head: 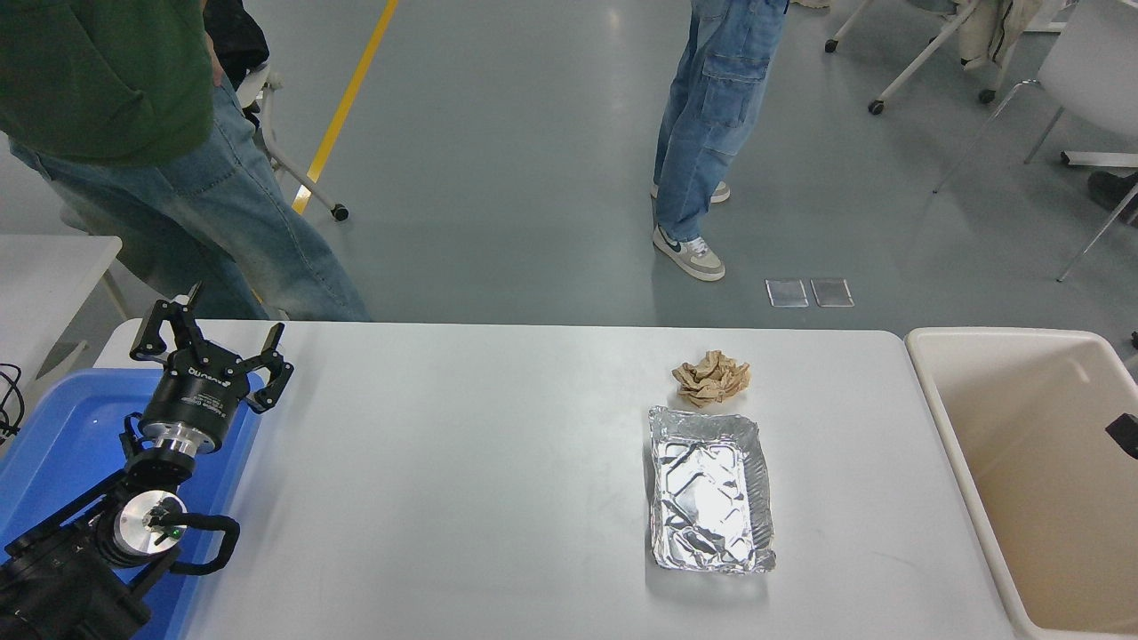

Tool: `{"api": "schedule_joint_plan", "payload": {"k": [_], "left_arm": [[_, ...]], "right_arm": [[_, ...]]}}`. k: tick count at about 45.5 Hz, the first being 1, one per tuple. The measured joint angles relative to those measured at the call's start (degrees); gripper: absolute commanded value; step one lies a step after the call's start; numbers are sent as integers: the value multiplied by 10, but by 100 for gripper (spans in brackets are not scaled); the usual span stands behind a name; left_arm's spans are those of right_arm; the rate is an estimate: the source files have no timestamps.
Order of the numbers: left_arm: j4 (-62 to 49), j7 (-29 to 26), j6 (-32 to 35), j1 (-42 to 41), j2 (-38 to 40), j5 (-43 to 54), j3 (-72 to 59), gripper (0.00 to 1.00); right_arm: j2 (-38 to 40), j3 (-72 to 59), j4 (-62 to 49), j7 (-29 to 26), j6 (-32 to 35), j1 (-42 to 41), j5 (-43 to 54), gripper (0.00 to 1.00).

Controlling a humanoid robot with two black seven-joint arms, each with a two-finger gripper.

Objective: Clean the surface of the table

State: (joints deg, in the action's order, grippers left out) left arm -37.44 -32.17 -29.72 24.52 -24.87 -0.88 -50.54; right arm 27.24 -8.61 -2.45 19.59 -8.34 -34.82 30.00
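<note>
The left gripper's point(212, 342) fingers point(272, 340) are spread wide and hold nothing; they hover at the far-left corner area of the table point(462, 462), above the far rim of a blue bin point(53, 436) that sits under the left arm. Only a small black tip of the right gripper point(1122, 436) shows at the right edge, over a beige tub point(956, 391); whether it is spread or clenched cannot be told, and nothing is seen in it.

The white table stretches to the right of the left fingers, from the blue bin across to the beige tub. Well to the right of those fingers lie two things on the table: one crumpled brown paper ball point(711, 377) and, just nearer the camera than the ball, one empty foil tray point(709, 490). Ball and tray sit close together, almost touching.

Beyond the table's far edge stand two people in blue jeans: one point(133, 151) just behind the left fingers, one point(711, 116) farther off on the grey floor.
</note>
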Motion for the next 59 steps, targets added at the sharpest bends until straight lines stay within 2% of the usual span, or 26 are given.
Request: {"api": "schedule_joint_plan", "payload": {"k": [40, 48, 59], "left_arm": [[1, 0, 0, -1, 0, 0, -1, 99], [1, 0, 0, 0, 0, 0, -1, 99], [1, 0, 0, 0, 0, 0, -1, 99]], "right_arm": [[7, 14, 0, -1, 3, -21, -183, 99], [18, 88, 21, 3, 7, -31, -204, 99], [79, 264, 158, 4, 9, -19, -216, 99]]}}
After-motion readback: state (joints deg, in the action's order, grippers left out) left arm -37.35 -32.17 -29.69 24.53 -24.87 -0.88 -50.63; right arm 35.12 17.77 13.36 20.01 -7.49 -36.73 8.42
